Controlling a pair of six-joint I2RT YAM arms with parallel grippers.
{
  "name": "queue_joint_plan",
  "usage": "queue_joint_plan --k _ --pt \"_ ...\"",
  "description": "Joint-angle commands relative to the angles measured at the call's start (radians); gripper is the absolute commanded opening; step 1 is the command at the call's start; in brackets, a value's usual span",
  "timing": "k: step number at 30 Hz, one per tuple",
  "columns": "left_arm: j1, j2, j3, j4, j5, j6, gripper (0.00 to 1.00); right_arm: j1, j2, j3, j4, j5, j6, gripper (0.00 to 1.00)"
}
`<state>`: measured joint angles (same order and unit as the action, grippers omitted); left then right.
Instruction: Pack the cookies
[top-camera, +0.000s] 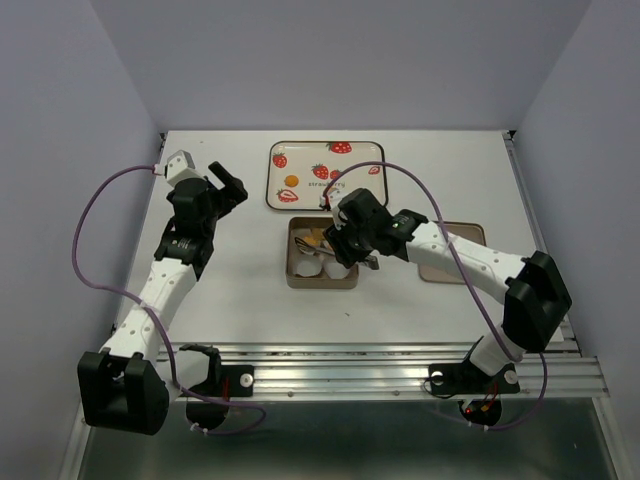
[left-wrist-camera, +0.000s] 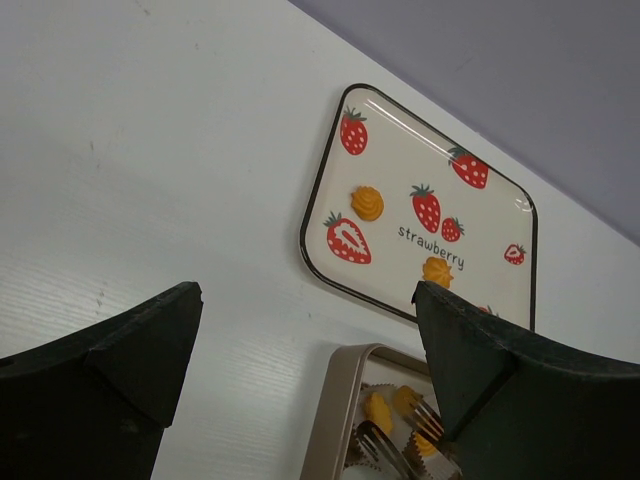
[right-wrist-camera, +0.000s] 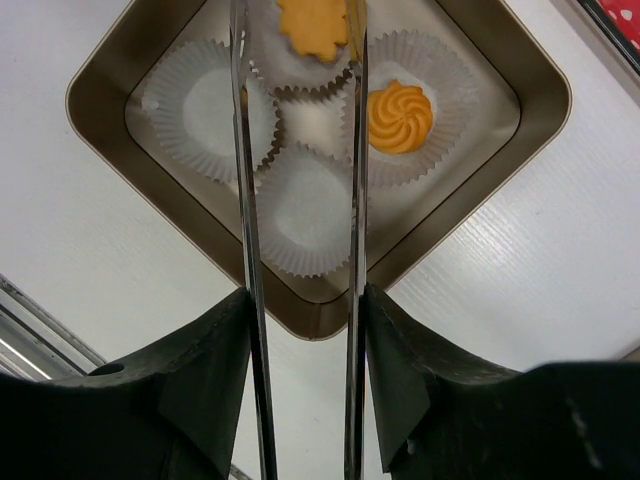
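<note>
Two cookies (left-wrist-camera: 367, 203) sit on the far strawberry tray (left-wrist-camera: 400, 160). Two are at the nearer tin (right-wrist-camera: 100, 100): one in a paper cup (right-wrist-camera: 210, 110), one between tongs (right-wrist-camera: 246, 200), likely for dropping in. The right gripper (right-wrist-camera: 300, 300) pinches the tongs. The left gripper (left-wrist-camera: 305, 295) is idle, jaws wide apart.

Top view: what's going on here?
The right hand holds metal tongs over the brown tin, a cookie between their tips above a paper cup; whether it is released I cannot tell. One cookie already sits in another cup, and two cups are empty. Two cookies lie on the strawberry tray. The left hand hangs open left of the tray, holding nothing.
</note>
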<state>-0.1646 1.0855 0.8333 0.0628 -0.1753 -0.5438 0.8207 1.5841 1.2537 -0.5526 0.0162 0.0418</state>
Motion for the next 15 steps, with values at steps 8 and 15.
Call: queue_joint_plan --k 8,15 --pt "-0.006 -0.042 0.003 0.034 0.000 0.016 0.99 0.011 -0.013 0.033 0.056 0.021 0.012 0.52" --pt "-0.006 -0.045 0.004 0.034 -0.003 0.018 0.99 0.011 -0.058 0.049 0.054 0.007 0.007 0.52"
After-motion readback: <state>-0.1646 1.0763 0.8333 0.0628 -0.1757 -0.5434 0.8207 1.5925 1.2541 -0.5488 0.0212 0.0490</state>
